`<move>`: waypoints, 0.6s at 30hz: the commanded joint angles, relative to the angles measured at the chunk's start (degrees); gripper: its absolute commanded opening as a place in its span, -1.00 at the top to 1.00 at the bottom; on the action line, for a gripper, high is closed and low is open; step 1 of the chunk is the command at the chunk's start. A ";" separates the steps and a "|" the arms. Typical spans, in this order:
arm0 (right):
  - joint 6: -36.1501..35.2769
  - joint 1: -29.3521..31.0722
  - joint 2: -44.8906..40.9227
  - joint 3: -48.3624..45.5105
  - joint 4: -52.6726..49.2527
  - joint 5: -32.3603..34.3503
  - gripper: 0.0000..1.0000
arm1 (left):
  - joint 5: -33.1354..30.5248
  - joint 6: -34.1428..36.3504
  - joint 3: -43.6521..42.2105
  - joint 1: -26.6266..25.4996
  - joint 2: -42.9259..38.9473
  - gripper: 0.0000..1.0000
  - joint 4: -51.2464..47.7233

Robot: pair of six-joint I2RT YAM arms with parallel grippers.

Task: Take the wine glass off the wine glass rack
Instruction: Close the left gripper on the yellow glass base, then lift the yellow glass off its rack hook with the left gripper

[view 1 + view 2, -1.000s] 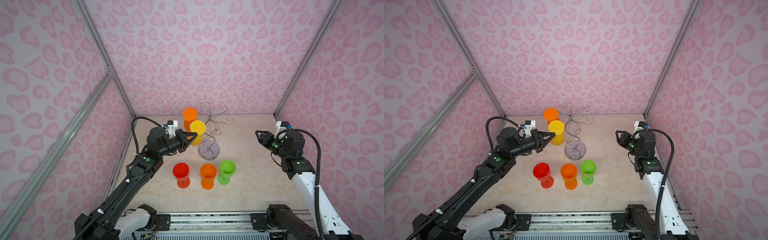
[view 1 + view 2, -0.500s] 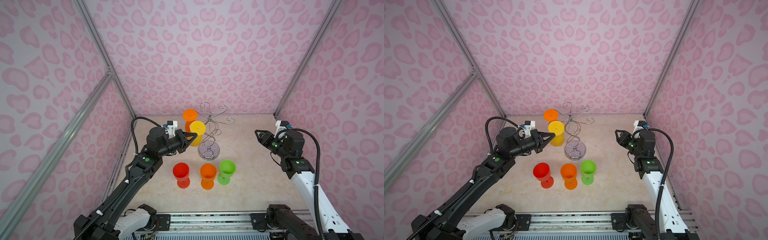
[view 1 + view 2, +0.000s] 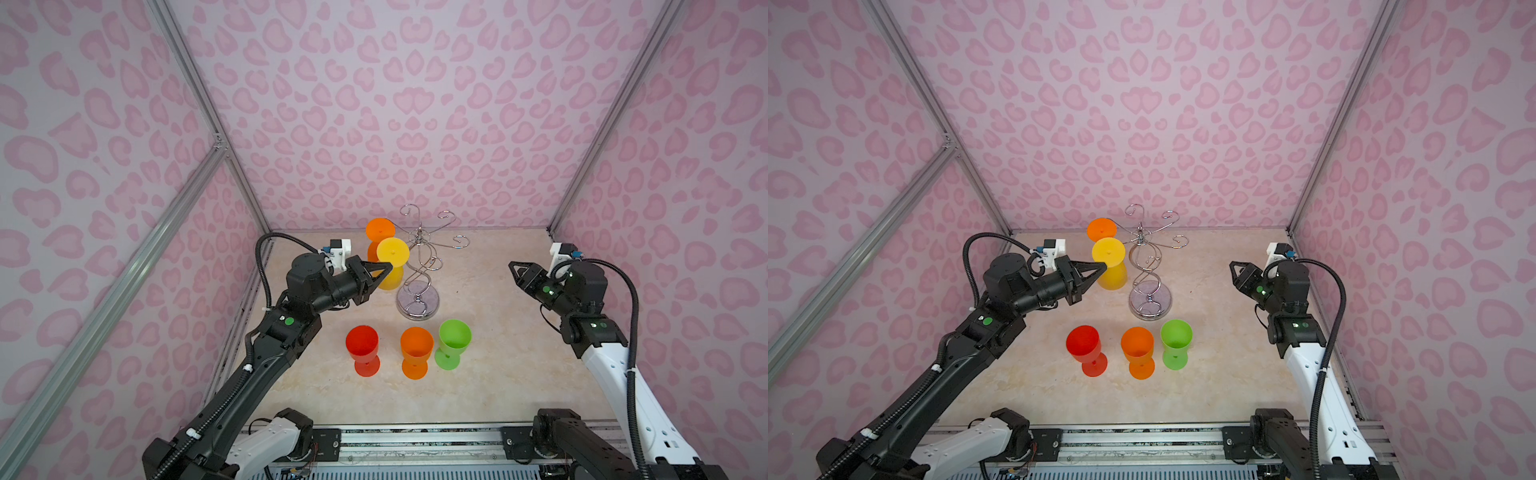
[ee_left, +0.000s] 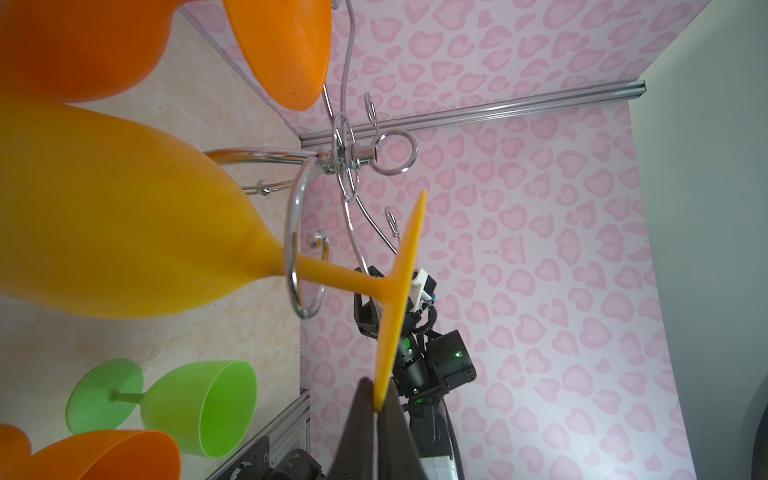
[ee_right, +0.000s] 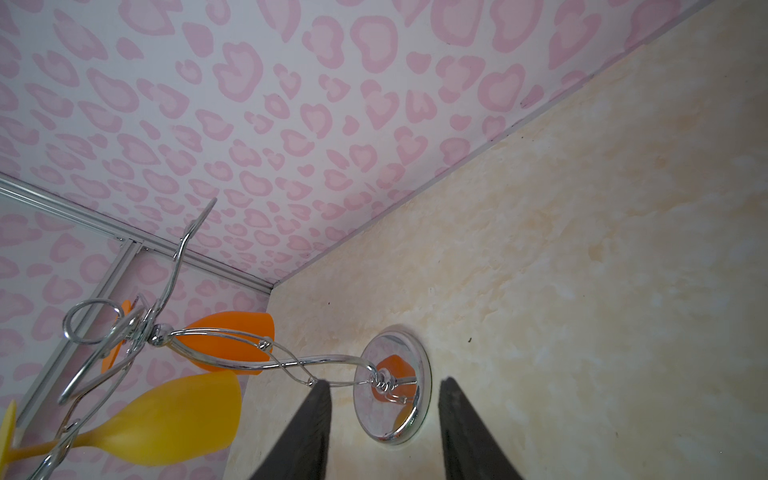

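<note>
**A:** Where do we locate the task item?

**B:** We find the yellow plastic wine glass hanging bowl-down on the shiny chrome wire wine glass rack, on the side facing the left arm. In the left wrist view its stem passes through one curled hook. It is not yet off the rack.

**A:** What do we record for the left gripper?

**B:** Clenched. Its fingertips pinch the edge of the glass's flat round foot.

**A:** And the right gripper?

**B:** Released and grasping nothing. It is held above the right side of the beige marbled table, well apart from the rack.

**A:** What else do we note?

**B:** An orange plastic wine glass hangs on the neighbouring hook, behind the yellow one. A red plastic glass, an orange plastic glass and a green plastic glass stand upright in a row in front of the rack's base.
</note>
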 commanded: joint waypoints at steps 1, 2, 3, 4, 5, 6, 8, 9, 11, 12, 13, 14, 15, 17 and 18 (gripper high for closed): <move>0.05 -0.04 -0.18 -0.61 1.56 -0.17 0.13 | 0.94 -0.34 0.21 0.46 -0.63 0.94 1.04; 0.05 -0.06 -0.13 -0.61 1.61 -0.20 0.13 | 0.85 -0.55 0.08 0.67 -0.81 0.94 0.96; 0.12 -0.12 -0.18 -0.67 1.73 -0.15 0.13 | 0.56 -0.63 0.10 0.72 -1.00 0.94 0.63; 0.13 -0.10 -0.18 -0.81 1.86 -0.20 0.13 | 0.40 -0.61 0.05 0.92 -1.19 0.94 0.36; 0.13 -0.16 -0.09 -0.91 1.85 -0.25 0.13 | 0.54 -0.62 0.05 1.11 -1.21 0.94 0.17; 0.22 -0.11 -0.09 -0.90 1.90 -0.32 0.13 | 0.92 -0.85 0.12 1.30 -1.14 0.94 0.14; 0.20 -0.08 -0.09 -0.99 1.96 -0.23 0.13 | 1.49 -1.25 -0.12 1.42 -1.12 0.94 0.30; 0.14 -0.14 -0.09 -1.01 2.02 -0.27 0.14 | 1.56 -1.49 -0.27 1.44 -1.12 0.94 0.33; 0.22 -0.12 0.00 -1.09 2.15 -0.28 0.13 | 1.67 -2.10 -0.64 1.65 -1.12 0.94 0.90; 0.27 -0.09 0.07 -1.12 2.28 -0.36 0.13 | 1.85 -2.44 -0.86 1.74 -1.12 0.95 1.22; 0.31 -0.13 0.14 -1.20 2.34 -0.41 0.14 | 1.97 -2.90 -1.07 1.82 -1.03 0.94 1.59; 0.39 -0.13 0.17 -1.19 2.39 -0.43 0.14 | 2.02 -3.24 -1.21 1.83 -1.03 0.94 1.82; 0.40 -0.09 0.20 -1.23 2.35 -0.51 0.13 | 1.98 -3.49 -1.26 1.87 -1.03 0.94 1.83; 0.40 -0.15 0.17 -1.32 2.36 -0.46 0.13 | 1.94 -3.89 -1.31 2.07 -1.03 0.94 1.91; 0.40 -0.11 0.17 -1.37 2.50 -0.46 0.13 | 1.85 -4.09 -1.27 2.14 -1.03 0.94 2.09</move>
